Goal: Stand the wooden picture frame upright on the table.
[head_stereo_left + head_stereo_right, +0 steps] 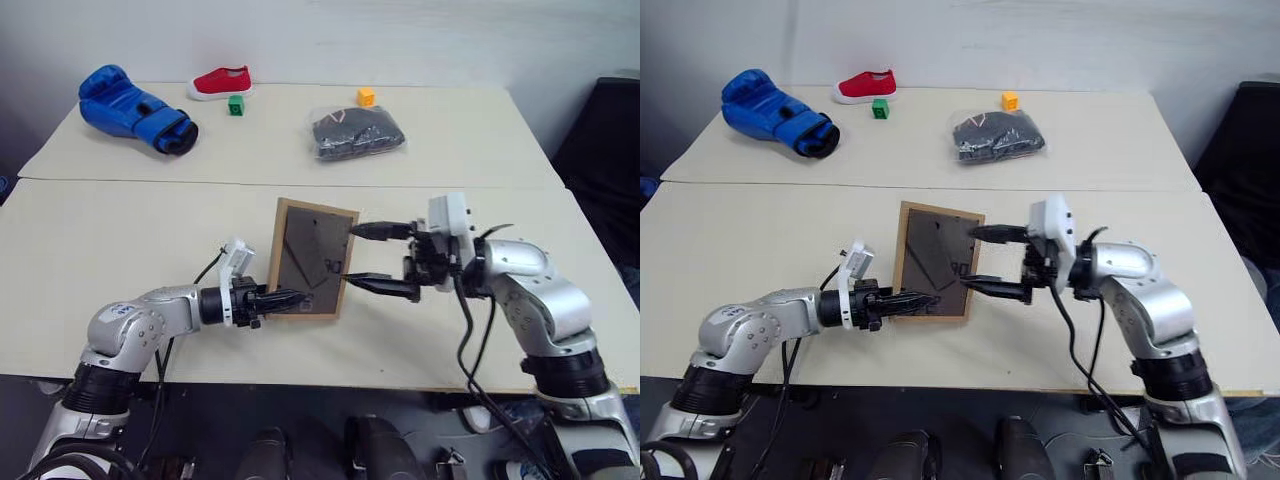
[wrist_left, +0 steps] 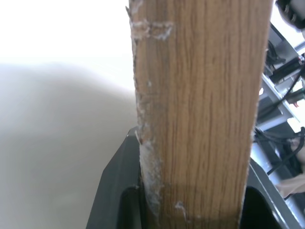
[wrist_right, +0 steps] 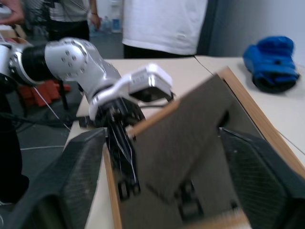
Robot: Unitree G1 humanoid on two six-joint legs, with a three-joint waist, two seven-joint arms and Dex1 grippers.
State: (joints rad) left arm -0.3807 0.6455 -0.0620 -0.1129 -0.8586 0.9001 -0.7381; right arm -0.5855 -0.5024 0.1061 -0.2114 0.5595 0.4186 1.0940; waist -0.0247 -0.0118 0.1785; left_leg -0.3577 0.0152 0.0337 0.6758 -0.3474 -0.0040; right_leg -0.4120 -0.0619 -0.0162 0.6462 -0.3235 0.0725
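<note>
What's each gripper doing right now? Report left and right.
Left gripper: shut on the wooden picture frame, at its left edge.
Right gripper: open, not gripping the frame.

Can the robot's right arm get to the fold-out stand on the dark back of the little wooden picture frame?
Probably yes. The open right gripper sits right beside the wooden picture frame, whose dark back faces us, with nothing between.
</note>
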